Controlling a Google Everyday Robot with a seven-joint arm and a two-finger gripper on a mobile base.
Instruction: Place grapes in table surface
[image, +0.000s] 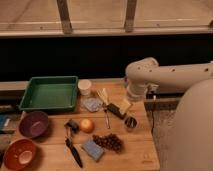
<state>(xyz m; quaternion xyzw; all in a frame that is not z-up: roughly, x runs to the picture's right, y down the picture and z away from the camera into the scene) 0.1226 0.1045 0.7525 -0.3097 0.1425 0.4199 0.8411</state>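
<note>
The grapes (109, 142), a dark purple-brown lumpy bunch, lie on the table surface (137, 150), a light-brown wooden plank top, near its front edge and just right of a blue sponge (92, 148). My white arm reaches in from the right. The gripper (123, 105) hangs below the arm's bend over the right middle of the table, well above its surface. It is well behind the grapes and apart from them.
A green tray (49, 92) sits at the back left with a white cup (85, 87) beside it. A purple bowl (33, 124) and an orange bowl (19, 152) stand at the left. An orange fruit (87, 125), a black-handled tool (74, 152) and a small metal cup (130, 122) lie mid-table.
</note>
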